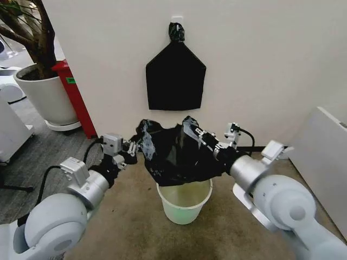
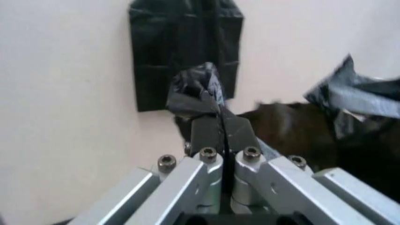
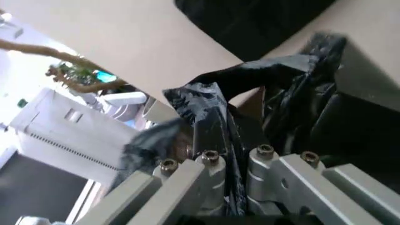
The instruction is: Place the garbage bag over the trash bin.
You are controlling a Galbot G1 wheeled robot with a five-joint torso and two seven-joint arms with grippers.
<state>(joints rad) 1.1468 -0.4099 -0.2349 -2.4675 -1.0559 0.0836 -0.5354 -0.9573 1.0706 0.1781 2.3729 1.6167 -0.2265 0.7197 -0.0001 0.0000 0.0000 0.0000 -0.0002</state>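
Garbage bag (image 1: 179,151), thin glossy crinkled black plastic, hangs stretched between the two arms directly above the trash bin (image 1: 184,203). From the head camera, the bin is a small round cream-white bucket with a rolled rim and a greenish tint low down, standing on a brown floor close to a plain pale wall (image 1: 260,65). A flat matte black bag (image 1: 175,76) with a triangular top hangs on that wall just behind. To the left stand a large white plant pot (image 1: 46,95) holding a woody stem and a red panel (image 1: 78,100); grey flooring lies beyond. A white slab (image 1: 320,157) leans at the right. The left end effector (image 1: 133,147) grips the bag's left edge, and the right end effector (image 1: 201,134) grips its upper right edge.

In the left wrist view, the left end effector (image 2: 220,126) has its dark fingers (image 2: 203,133) pressed together on a bunched fold of the bag (image 2: 196,91), with the flat bag on the wall behind.

In the right wrist view, the right end effector (image 3: 216,140) is closed on a wrinkled ridge of the bag (image 3: 200,101); metal links with bolts fill the foreground.
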